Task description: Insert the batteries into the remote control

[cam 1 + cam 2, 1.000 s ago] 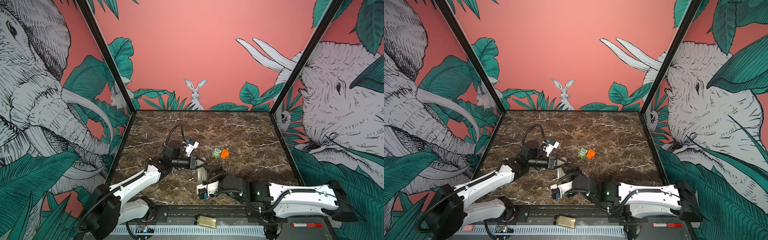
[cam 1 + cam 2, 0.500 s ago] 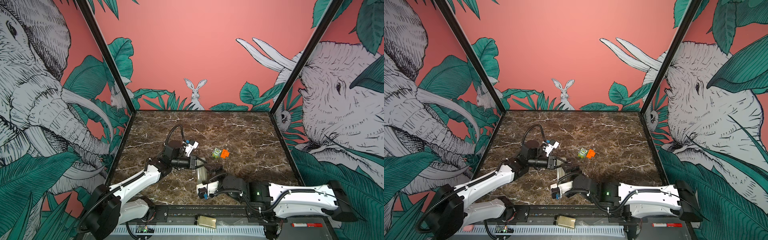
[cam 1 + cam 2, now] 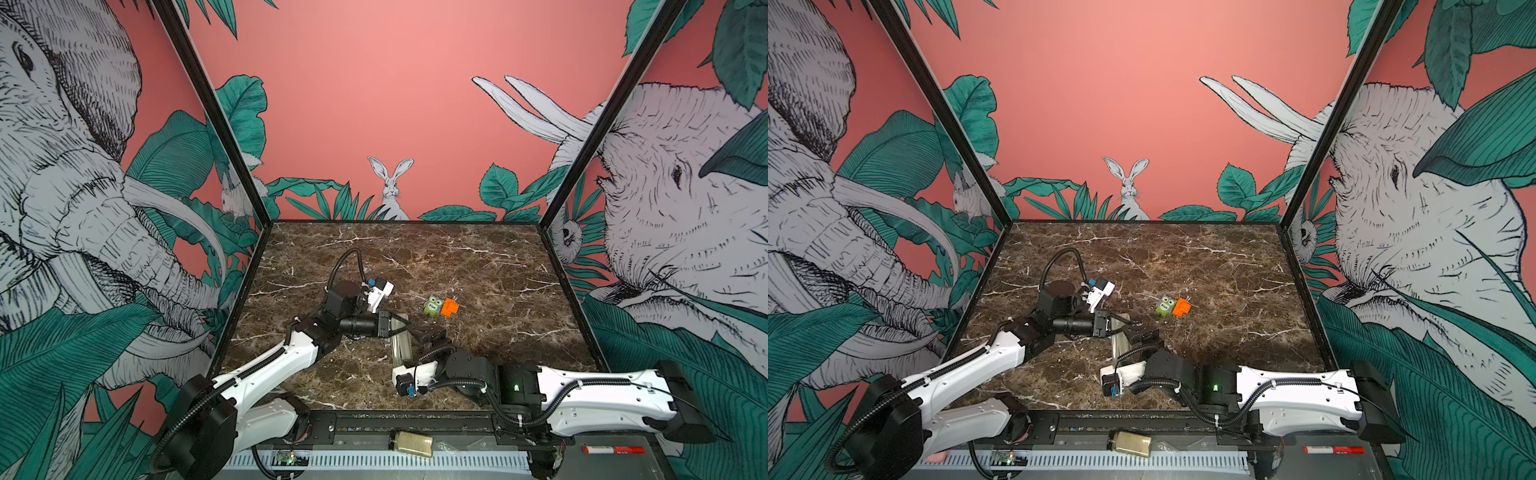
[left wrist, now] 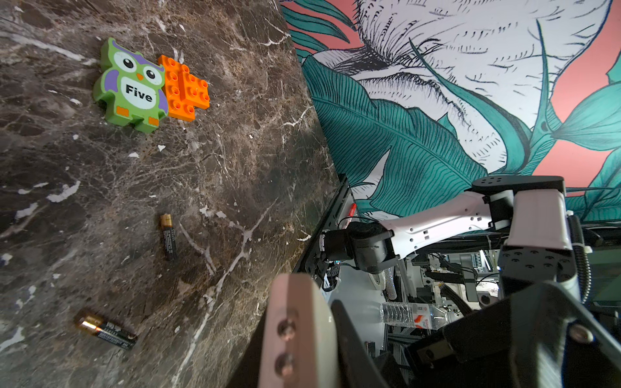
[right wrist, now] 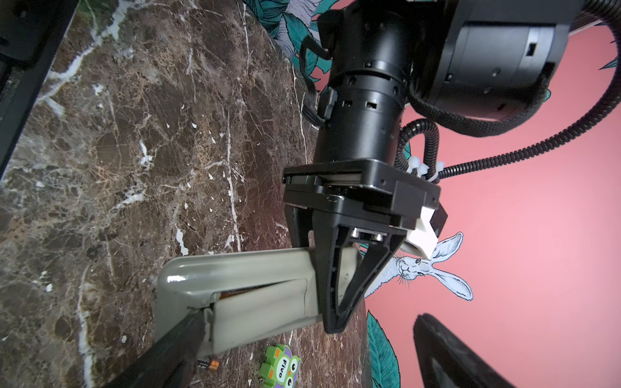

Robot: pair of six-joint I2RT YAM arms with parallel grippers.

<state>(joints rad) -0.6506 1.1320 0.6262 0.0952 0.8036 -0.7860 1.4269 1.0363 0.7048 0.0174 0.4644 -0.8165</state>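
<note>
The remote control [image 5: 248, 289] is a pale slim handset held off the marble, plain back showing. Its battery cover [image 5: 258, 312] sits ajar, with a dark and orange strip in the gap. My left gripper [image 5: 336, 285] is shut on one end of the remote [image 3: 401, 349] [image 3: 1119, 347]; in the left wrist view that end [image 4: 295, 336] fills the jaws. My right gripper [image 5: 311, 319] is open, one finger [image 5: 174, 346] touching the cover's edge. Two batteries [image 4: 168, 236] [image 4: 106, 329] lie loose on the marble. One battery [image 5: 208, 363] shows below the remote.
A green owl block [image 3: 433, 306] [image 4: 131, 87] and an orange brick [image 3: 450, 307] [image 4: 184, 89] lie right of the grippers. A yellowish jar [image 3: 409, 444] and a red marker [image 3: 613, 449] rest on the front rail. Printed walls close three sides.
My right gripper's jaws stand slightly wider than a second ago. My left arm and the remote have shifted slightly left; my right arm nearly keeps its place.
</note>
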